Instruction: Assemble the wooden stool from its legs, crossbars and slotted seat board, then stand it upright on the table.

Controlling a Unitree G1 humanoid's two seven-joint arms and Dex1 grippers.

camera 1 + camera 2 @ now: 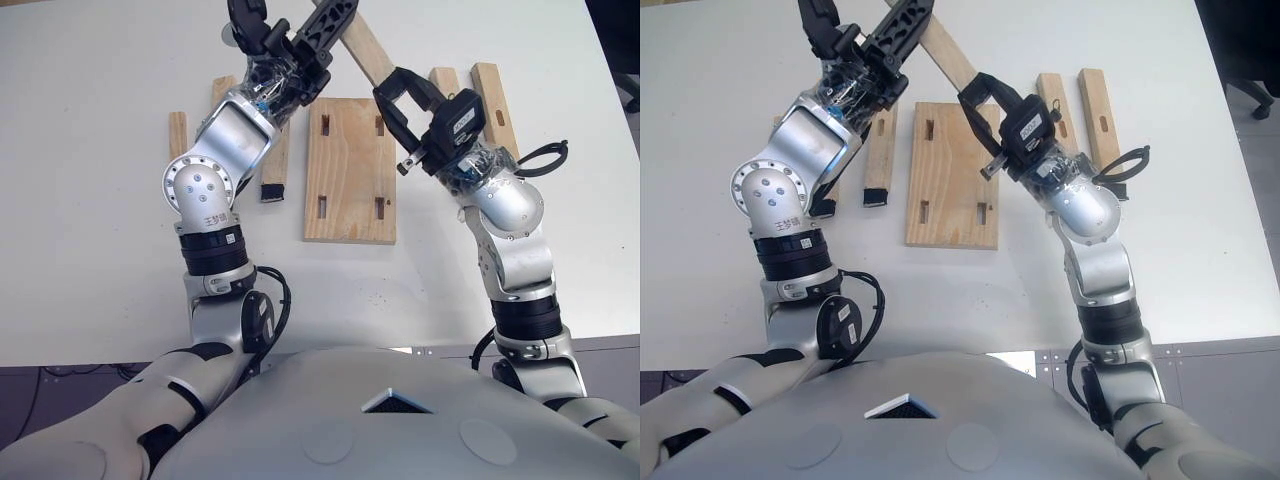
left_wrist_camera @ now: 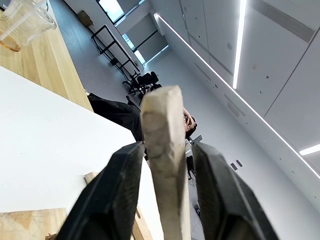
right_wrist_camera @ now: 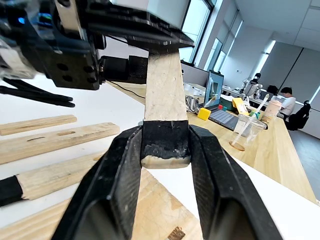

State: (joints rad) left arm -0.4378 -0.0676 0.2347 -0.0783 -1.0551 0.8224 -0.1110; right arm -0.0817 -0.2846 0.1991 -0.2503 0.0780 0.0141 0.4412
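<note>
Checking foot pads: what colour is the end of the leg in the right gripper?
Black, on the pale wooden leg; the right wrist view shows it best.

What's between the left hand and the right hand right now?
A wooden leg spans the gap: the left hand grips its far end, the right hand its black-tipped near end. Both eye views show it.

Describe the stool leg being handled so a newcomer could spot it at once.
On the white table lies the slotted seat board; above its far end a wooden leg slants through the air. Unlike the pieces lying flat beside the board, it is gripped at both ends: left hand on the upper end, right hand on the black-tipped lower end.
</note>
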